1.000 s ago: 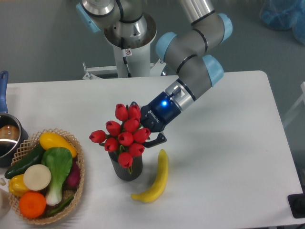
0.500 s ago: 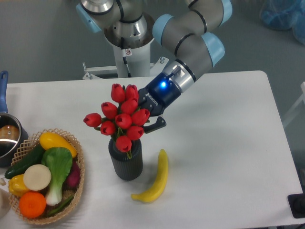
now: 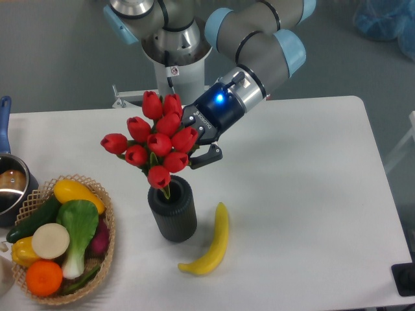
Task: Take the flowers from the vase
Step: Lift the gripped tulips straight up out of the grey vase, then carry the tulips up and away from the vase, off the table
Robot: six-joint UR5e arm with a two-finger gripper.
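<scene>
The flowers (image 3: 154,139), a bunch of red tulip buds with green stems, hang above the vase (image 3: 172,211) and lean to the left. Only the lowest bud and a bit of green stem still reach the vase's round mouth. The vase is dark grey, ribbed and upright near the table's middle front. My gripper (image 3: 194,150) comes in from the upper right and is shut on the flowers at their right side; one dark finger (image 3: 206,157) shows to the right of the buds, the other is hidden behind them.
A yellow banana (image 3: 212,243) lies just right of the vase. A wicker basket (image 3: 104,210) of vegetables and fruit sits at the front left. A steel pot (image 3: 9,189) with a blue handle is at the left edge. The robot's base (image 3: 175,58) stands behind.
My gripper has risen and shifted left with the flowers in it. The bunch has lifted from deep in the vase until most of it is above the mouth. The vase has stayed put.
</scene>
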